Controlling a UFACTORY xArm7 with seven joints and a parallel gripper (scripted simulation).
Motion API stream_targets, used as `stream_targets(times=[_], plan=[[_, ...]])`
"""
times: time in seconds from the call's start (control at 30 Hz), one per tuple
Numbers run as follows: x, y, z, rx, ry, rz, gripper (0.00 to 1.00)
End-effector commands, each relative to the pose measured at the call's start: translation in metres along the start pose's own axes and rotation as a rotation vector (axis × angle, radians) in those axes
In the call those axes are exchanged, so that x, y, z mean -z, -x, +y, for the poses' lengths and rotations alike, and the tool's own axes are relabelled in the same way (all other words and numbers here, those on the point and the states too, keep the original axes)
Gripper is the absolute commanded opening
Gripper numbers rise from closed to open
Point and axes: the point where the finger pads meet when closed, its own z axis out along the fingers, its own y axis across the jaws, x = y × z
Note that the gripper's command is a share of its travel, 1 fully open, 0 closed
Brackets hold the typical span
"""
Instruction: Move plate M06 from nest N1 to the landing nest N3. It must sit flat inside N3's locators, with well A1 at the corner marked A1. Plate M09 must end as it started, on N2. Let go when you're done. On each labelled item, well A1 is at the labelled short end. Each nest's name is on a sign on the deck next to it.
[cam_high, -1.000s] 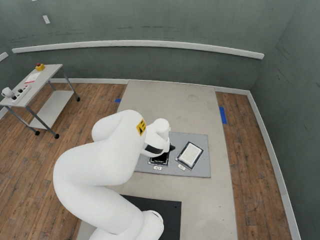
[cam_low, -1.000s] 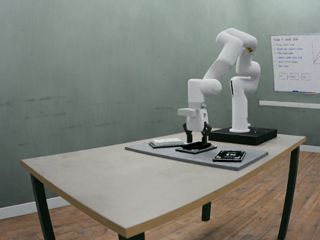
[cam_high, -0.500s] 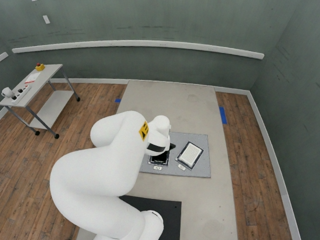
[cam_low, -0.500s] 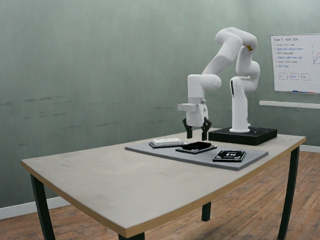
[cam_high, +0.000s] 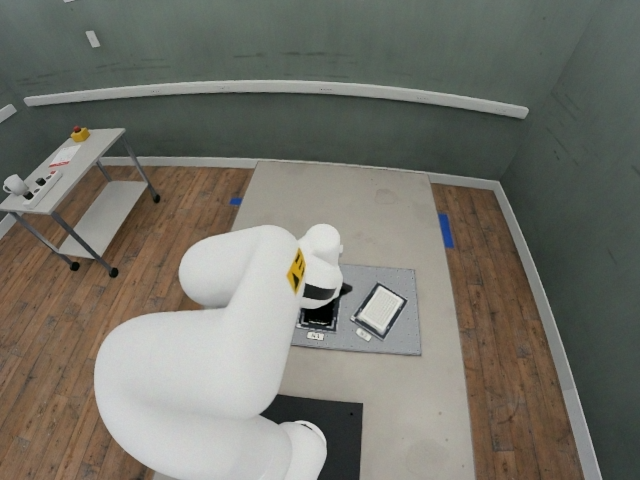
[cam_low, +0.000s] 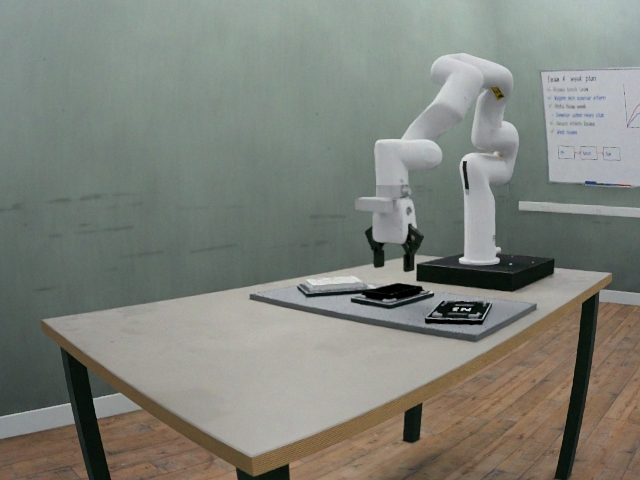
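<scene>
A grey deck plate (cam_high: 398, 341) (cam_low: 315, 304) on the table carries three nests. A black plate (cam_high: 320, 313) (cam_low: 392, 291) lies flat in the middle nest, whose sign (cam_high: 314, 335) reads N1. A white plate (cam_high: 379, 308) (cam_low: 333, 282) lies flat in the nest at one end. The nest (cam_low: 459, 310) at the other end is empty and is hidden by the arm in the top view. My gripper (cam_low: 393, 264) is open and empty. It hangs a short way above the black plate, not touching it. I cannot read the plate labels.
The arm's black base block (cam_low: 485, 271) (cam_high: 330, 418) stands on the table (cam_low: 206, 361) (cam_high: 361, 206) behind the deck plate. A side cart (cam_high: 62, 165) stands on the floor far left. A whiteboard (cam_low: 591, 126) hangs on the wall.
</scene>
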Motion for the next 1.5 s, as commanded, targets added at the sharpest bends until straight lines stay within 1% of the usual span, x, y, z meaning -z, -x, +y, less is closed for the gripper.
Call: stream_targets(times=[0.0, 0.37, 0.43, 0.93, 1.47], plan=[[0.009, -0.001, 0.000, 0.000, 0.001, 0.004, 1.00], [0.027, -0.001, 0.000, 0.000, 0.002, 0.004, 1.00], [0.027, -0.001, 0.000, 0.000, 0.002, 0.004, 1.00], [0.052, -0.001, 0.000, 0.000, 0.002, 0.004, 1.00], [0.052, -0.001, 0.000, 0.000, 0.002, 0.004, 1.00]])
